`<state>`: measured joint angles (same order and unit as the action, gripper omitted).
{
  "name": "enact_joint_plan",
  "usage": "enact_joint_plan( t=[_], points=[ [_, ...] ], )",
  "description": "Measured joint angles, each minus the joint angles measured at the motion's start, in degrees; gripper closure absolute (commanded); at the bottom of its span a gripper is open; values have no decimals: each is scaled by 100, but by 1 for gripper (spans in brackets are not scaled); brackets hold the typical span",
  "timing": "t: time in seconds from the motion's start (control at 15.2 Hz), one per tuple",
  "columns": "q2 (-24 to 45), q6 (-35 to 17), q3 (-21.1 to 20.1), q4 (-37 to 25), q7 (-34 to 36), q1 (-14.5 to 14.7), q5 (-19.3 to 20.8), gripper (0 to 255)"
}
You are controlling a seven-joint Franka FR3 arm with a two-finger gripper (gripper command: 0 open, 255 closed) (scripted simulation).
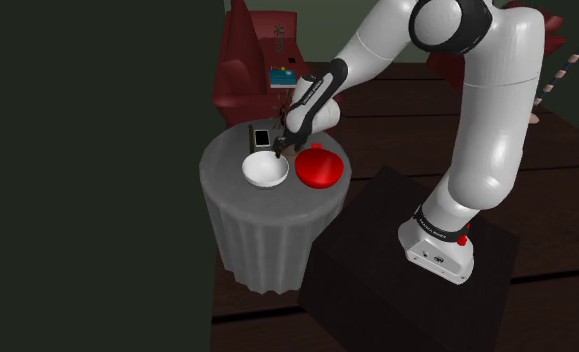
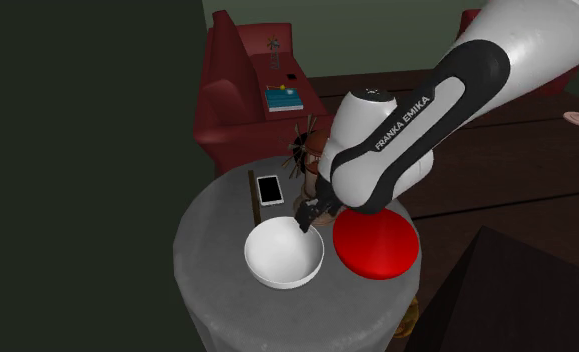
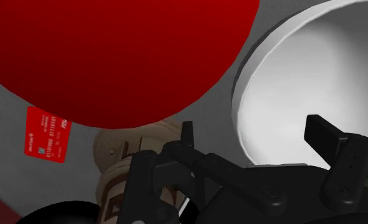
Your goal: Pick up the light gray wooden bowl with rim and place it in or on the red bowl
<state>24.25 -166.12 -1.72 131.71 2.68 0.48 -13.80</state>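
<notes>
End effector [image 2: 305, 218] over grey, perhaps draped, table [image 2: 209, 262].

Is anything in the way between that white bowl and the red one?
Nothing visible: the white bowl and red bowl sit side by side on the table, the gripper at the white bowl's rim.

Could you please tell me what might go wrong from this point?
The gripper stands open astride the rim of the white bowl. Gripped at one edge, the bowl could tilt or slip when lifted. The red bowl lies close beside that rim, so the outer finger may nudge it. The phone lies just beyond the white bowl and could be knocked.
</notes>
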Motion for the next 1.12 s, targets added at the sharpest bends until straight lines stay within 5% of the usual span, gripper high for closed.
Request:
enact_joint_plan(
  t=[0.99,1.06,1.12],
  points=[
    [958,-478,-125,-499,-60,-48,-71,0],
    [960,-478,-125,-501,-61,-48,-71,255],
    [958,-482,-125,-504,-61,-48,-71,255]
  ],
)
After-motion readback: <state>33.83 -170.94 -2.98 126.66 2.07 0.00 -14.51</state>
